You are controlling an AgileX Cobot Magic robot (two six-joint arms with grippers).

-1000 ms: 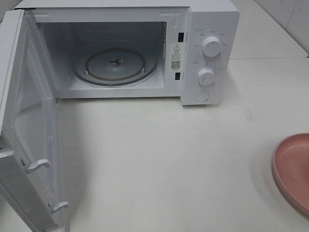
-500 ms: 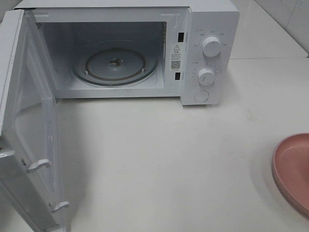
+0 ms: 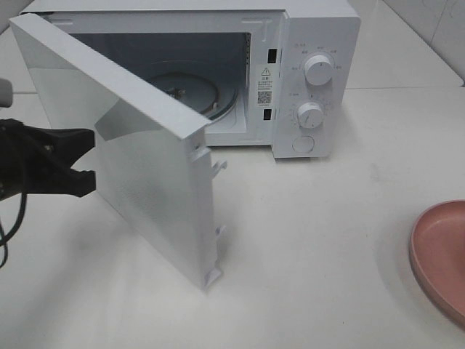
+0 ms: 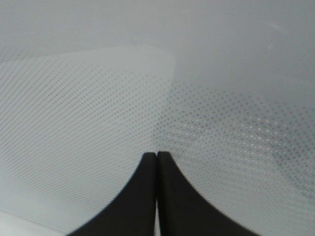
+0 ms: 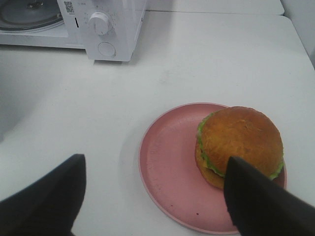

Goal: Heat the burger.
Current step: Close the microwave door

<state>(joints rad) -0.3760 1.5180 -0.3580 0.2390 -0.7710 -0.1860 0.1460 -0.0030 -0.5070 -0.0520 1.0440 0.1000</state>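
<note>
Exterior high view: my left end effector [image 3: 86, 161], pinched shut and empty, sits beside the half-open microwave door [image 3: 145, 160]. My right end effector [image 5: 152, 196], wide open and empty, hovers over the burger [image 5: 239, 145], not yet inside.

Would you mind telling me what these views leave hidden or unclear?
- Burger: outside the exterior high view; only the pink plate edge shows, cut by the frame.
- Turntable: mostly behind the microwave door, exterior high.
- Dial labels: too small.
- Left pincer: contact with the door unclear, left wrist view blurred.
</note>
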